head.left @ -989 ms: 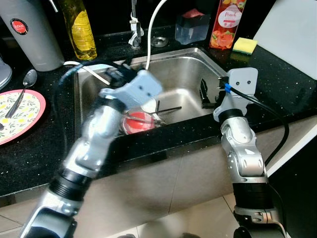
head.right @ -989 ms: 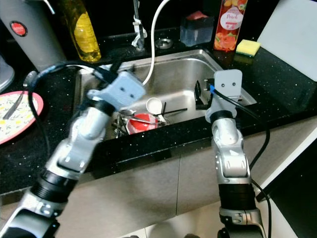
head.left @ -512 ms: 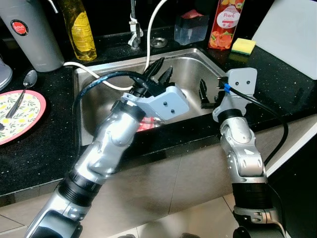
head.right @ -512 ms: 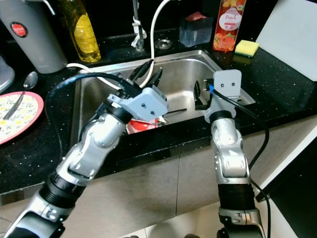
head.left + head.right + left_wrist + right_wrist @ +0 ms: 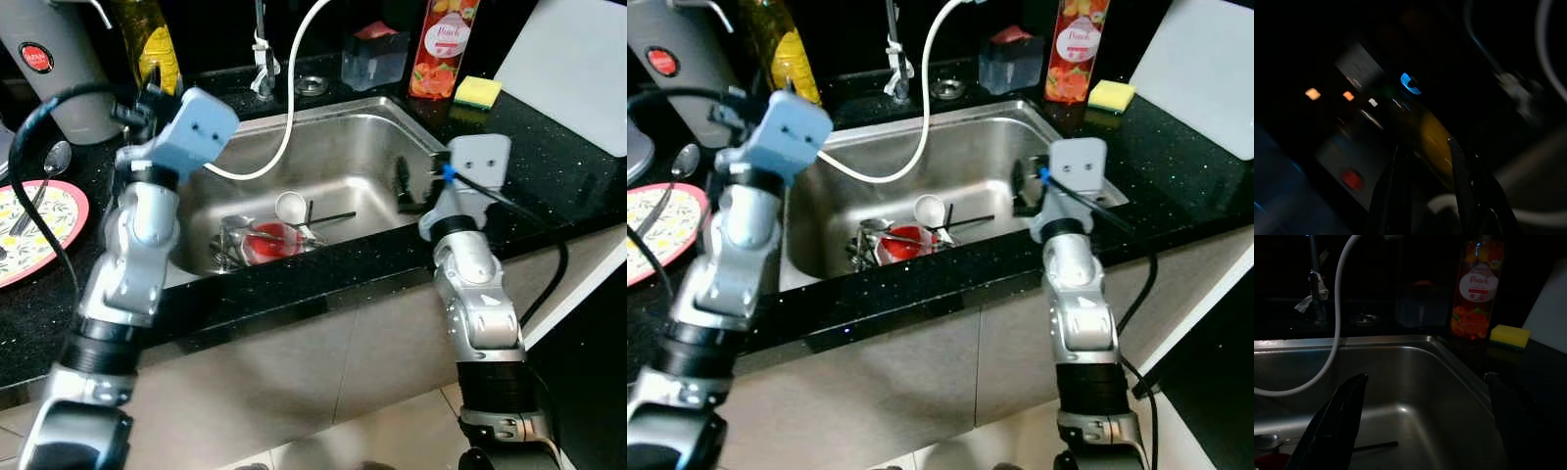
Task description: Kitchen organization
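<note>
The steel sink point(image 5: 392, 127) is serving as landmark, sunk in the black counter point(image 5: 549, 166). In its basin a red bowl point(image 5: 266, 240) is lying among a white cup point(image 5: 290, 205) and dark utensils. The right gripper point(image 5: 1425, 426) is hovering over the sink's right edge, its fingers standing wide apart and holding nothing. The left gripper point(image 5: 1427, 161) is hanging above the sink's left rim, its fingers set narrowly apart, pointing at the yellow bottle point(image 5: 147, 44) behind the sink's left corner. A peach bottle point(image 5: 436, 44) and yellow sponge point(image 5: 476, 91) are sitting behind the right corner.
</note>
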Controlling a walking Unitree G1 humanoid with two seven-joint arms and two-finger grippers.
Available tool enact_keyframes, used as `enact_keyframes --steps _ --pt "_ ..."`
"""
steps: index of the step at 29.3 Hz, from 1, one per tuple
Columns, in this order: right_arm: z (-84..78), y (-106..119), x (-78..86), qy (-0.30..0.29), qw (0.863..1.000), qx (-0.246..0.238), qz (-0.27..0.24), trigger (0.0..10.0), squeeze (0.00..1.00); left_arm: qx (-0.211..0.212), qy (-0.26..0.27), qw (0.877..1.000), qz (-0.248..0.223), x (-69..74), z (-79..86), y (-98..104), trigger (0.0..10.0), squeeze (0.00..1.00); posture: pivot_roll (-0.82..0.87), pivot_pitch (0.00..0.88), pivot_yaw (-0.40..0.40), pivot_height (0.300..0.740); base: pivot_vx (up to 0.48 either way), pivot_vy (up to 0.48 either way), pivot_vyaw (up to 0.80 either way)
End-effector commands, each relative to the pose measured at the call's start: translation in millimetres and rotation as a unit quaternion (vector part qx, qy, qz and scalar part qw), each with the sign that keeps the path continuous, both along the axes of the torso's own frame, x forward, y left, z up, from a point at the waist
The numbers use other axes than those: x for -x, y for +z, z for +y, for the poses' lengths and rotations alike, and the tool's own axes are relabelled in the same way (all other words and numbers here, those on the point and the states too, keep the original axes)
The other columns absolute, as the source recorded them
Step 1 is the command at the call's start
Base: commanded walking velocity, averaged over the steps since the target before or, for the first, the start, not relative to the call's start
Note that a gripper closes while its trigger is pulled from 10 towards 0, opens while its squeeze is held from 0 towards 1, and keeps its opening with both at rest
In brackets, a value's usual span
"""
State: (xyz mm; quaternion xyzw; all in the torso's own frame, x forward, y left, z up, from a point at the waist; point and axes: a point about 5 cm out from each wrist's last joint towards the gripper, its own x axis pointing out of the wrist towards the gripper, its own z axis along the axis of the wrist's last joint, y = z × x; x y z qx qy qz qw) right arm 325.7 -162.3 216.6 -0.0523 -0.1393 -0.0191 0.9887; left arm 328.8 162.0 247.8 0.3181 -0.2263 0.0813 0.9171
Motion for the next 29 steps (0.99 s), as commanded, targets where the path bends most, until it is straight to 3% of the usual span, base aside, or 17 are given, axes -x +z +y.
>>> enact_keyframes --steps 1,3,5,6,8,9,10,11,13,15,18,20,21,23,24,29 --pt "0.7 -0.5 -0.5 0.0 1.0 0.0 0.0 10.0 0.0 0.002 -0.004 1.0 0.004 1.7 -2.0 -0.5 10.0 0.0 -0.02 0.0 0.039 0.74 0.0 0.0 0.0" --pt "0.6 -0.4 -0.8 -0.001 1.0 0.0 0.0 10.0 0.0 -0.002 0.004 1.0 -0.008 2.3 -1.5 2.7 10.0 0.0 -0.02 0.0 0.038 0.74 0.0 0.0 0.0" --pt "1.1 -1.2 -1.4 -0.001 1.0 -0.001 0.0 10.0 0.0 -0.041 0.001 0.999 -0.036 1.9 -7.5 14.7 10.0 0.0 -0.02 0.0 0.041 0.74 0.0 0.0 0.0" --pt "1.7 -0.4 -2.0 0.001 1.0 -0.001 -0.002 10.0 0.0 -0.061 -0.018 0.996 -0.058 2.3 -17.2 24.5 10.0 0.0 -0.02 0.0 0.041 0.74 0.0 0.0 0.0" --pt "2.1 1.0 -3.7 0.001 1.0 -0.002 -0.005 10.0 0.0 -0.1 -0.109 0.984 -0.097 8.8 -50.3 40.1 10.0 0.0 -0.02 0.0 0.042 0.74 0.0 0.0 0.0" --pt "2.1 1.0 -3.7 0.001 1.0 -0.002 -0.005 10.0 0.0 -0.1 -0.109 0.984 -0.097 8.8 -50.3 40.1 10.0 0.0 -0.02 0.0 0.042 0.74 0.0 0.0 0.0" --pt "2.3 2.0 -4.5 0.001 1.0 -0.002 -0.007 10.0 0.0 -0.117 -0.158 0.975 -0.106 13.6 -65.3 42.4 10.0 0.0 -0.02 0.0 0.042 0.74 0.0 0.0 0.0" --pt "2.3 2.0 -4.5 0.001 1.0 -0.002 -0.007 10.0 0.0 -0.117 -0.158 0.975 -0.106 13.6 -65.3 42.4 10.0 0.0 -0.02 0.0 0.042 0.74 0.0 0.0 0.0" --pt "2.9 4.3 -5.4 0.001 1.0 -0.003 -0.011 10.0 0.0 -0.111 -0.212 0.966 -0.101 18.4 -81.7 41.9 10.0 0.0 -0.03 0.0 0.042 0.74 0.0 0.0 0.0" --pt "3.0 4.8 -5.4 0.001 1.0 -0.002 -0.012 10.0 0.0 -0.12 -0.219 0.963 -0.099 18.9 -85.2 39.8 10.0 0.0 -0.03 0.0 0.042 0.74 0.0 0.0 0.0" --pt "2.1 4.6 -5.0 -0.002 1.0 -0.002 -0.012 10.0 0.0 -0.136 -0.22 0.962 -0.087 17.1 -81.6 34.8 10.0 0.0 -0.04 0.0 0.046 0.74 0.0 0.0 0.0" --pt "-1.1 5.4 -3.9 -0.007 1.0 -0.003 -0.014 10.0 0.0 -0.103 -0.12 0.984 -0.081 -2.2 -29.8 47.9 10.0 0.0 -0.05 0.0 0.052 0.74 0.0 0.0 0.0" --pt "-1.1 5.4 -3.9 -0.007 1.0 -0.003 -0.014 10.0 0.0 -0.103 -0.12 0.984 -0.081 -2.2 -29.8 47.9 10.0 0.0 -0.05 0.0 0.052 0.74 0.0 0.0 0.0" --pt "-3.7 4.1 -3.3 -0.011 1.0 -0.002 -0.013 10.0 0.0 -0.086 -0.046 0.99 -0.097 -8.5 13.3 65.5 10.0 0.0 -0.04 0.0 0.052 0.74 0.0 0.0 0.0" --pt "-3.2 3.1 -3.1 -0.01 1.0 -0.001 -0.011 10.0 0.0 -0.093 -0.032 0.99 -0.104 -7.8 22.4 70.3 10.0 0.0 -0.04 0.0 0.051 0.74 0.0 0.0 0.0" --pt "0.1 2.4 -3.3 -0.006 1.0 -0.003 -0.011 10.0 0.0 -0.102 -0.028 0.989 -0.108 -5.6 27.1 72.1 10.0 0.0 -0.04 0.0 0.049 0.74 0.0 0.0 0.0"
